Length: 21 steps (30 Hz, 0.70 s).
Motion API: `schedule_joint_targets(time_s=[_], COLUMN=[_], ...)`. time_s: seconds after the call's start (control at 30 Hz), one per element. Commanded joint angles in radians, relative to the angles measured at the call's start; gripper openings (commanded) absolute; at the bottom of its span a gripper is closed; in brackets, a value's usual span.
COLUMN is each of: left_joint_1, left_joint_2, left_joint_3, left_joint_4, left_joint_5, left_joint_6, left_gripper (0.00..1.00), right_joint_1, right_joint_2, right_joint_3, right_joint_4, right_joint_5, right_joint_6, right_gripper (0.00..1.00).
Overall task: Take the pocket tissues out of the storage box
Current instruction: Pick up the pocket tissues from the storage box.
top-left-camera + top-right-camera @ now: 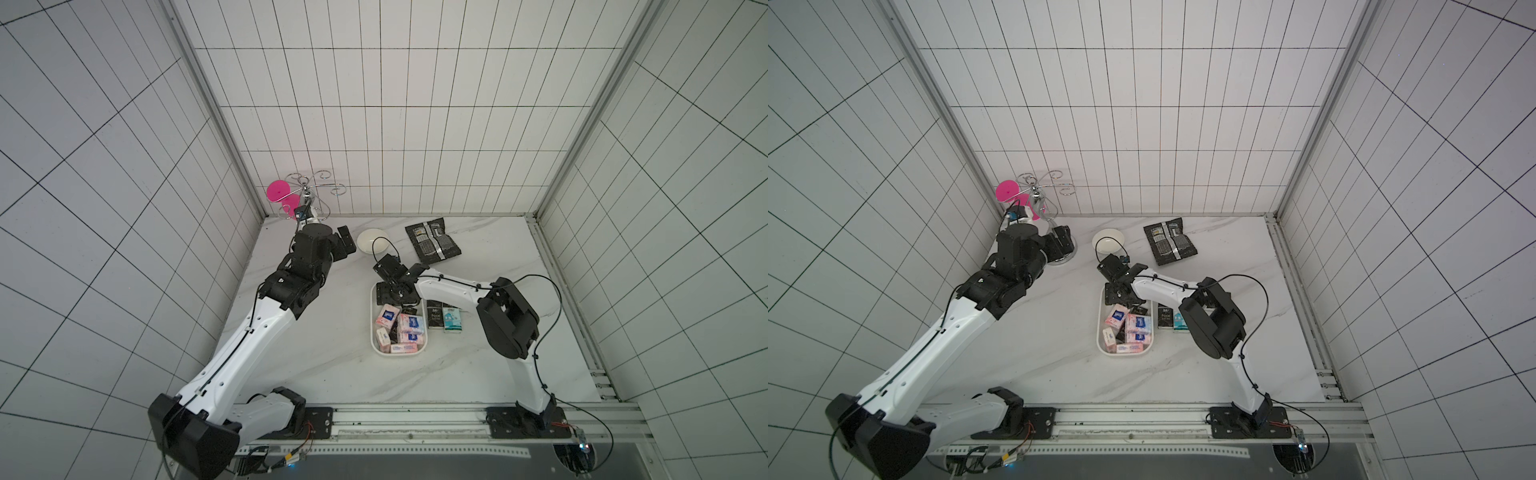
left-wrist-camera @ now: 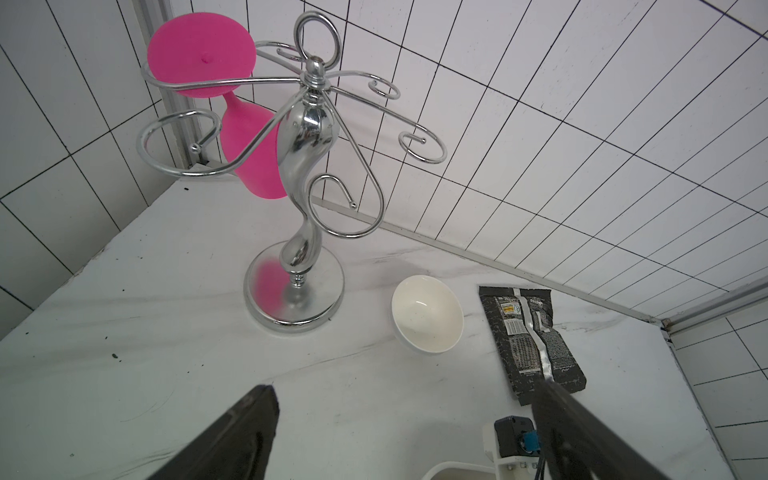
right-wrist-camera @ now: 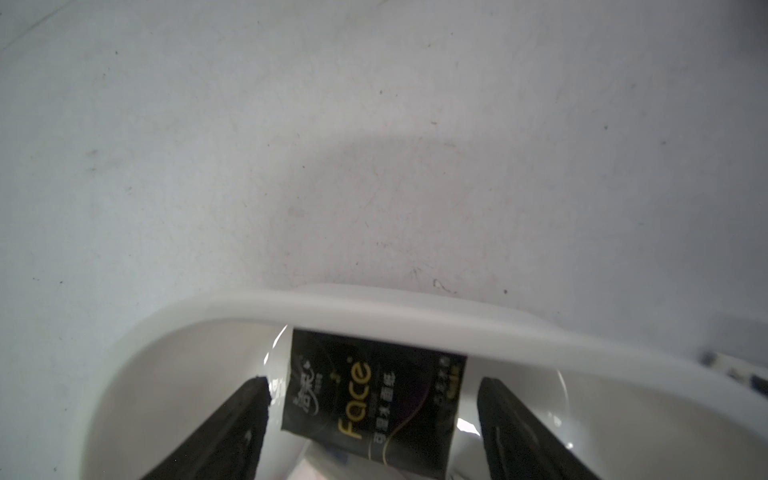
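Right end effector spread wide astride black tissue packet; closing beside storage box wall could snag rim, dragging box.

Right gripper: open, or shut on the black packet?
Open: jaws of the right gripper flank the black packet in the storage box, gaps both sides.

1. Mid-counter: storage box, pocket tissues heaped inside.
2. Just right of the box, on the counter: two more packets, side by side.
3. Behind the box: bowl; right of it, pouch lying flat.
4. Far left corner: glass rack, goblet hanging from it.
5. Right hand at the box's far end, a finger either side of one packet; left hand left of the bowl, by the rack.
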Motion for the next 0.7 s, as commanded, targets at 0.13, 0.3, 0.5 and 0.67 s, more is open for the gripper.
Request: schedule_joint_targets(time_s=[0.13,0.3,0.5,0.67], left_joint_1=[-0.002,-0.002,-0.003,-0.002], left_joint_2=[0.006,0.012,0.028,0.042], left_joint_3=[0.023,0.032,0.046,0.054], left_joint_4=[0.014,0.012,0.012,0.012], left_joint_5=[-0.014,-0.013,-0.009,-0.014], left_joint_6=[0.019,0.02,0.019,0.025], left_gripper=[0.99,0.99,0.99,0.99], right_joint_1=[-0.01,-0.014,-0.014,-0.014], right_joint_2=[0.066,0.029,-0.079,-0.202], right_joint_3=[0.002,-0.023,-0.057,-0.111], right_joint_4=[-0.016,-0.015,-0.008,0.004], right_joint_5=[-0.006,0.018,0.056,0.063], right_joint_6=[-0.005,-0.013,-0.042,-0.064], right_gripper=[0.71,0.66,0.66,0.66])
